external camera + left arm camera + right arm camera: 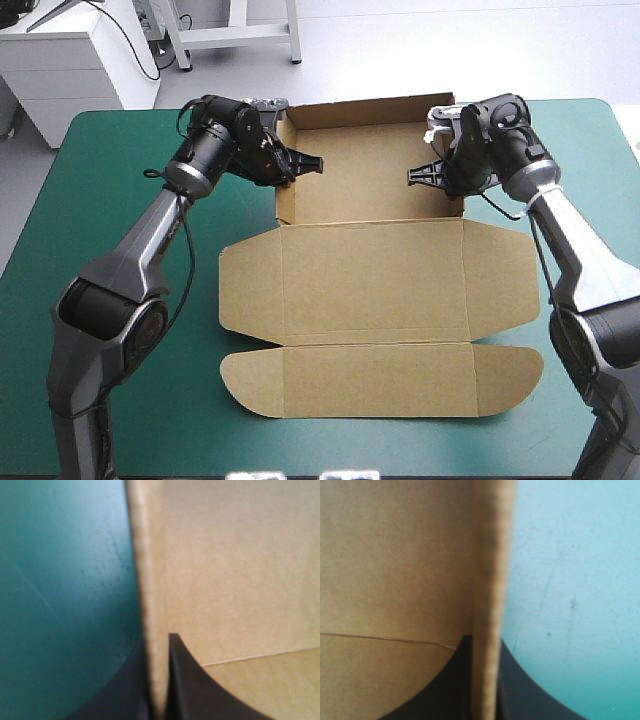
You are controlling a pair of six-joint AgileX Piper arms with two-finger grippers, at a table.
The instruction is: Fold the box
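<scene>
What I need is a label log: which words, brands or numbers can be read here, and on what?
None: no text shows anywhere. The box is plain brown board in every view, the table cover plain teal-green, and the left hand and right hand show no legible marking.

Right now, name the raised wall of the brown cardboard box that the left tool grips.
The left side wall, clamped in the left tool; the right tool holds the opposite wall, the far wall stands free.
</scene>
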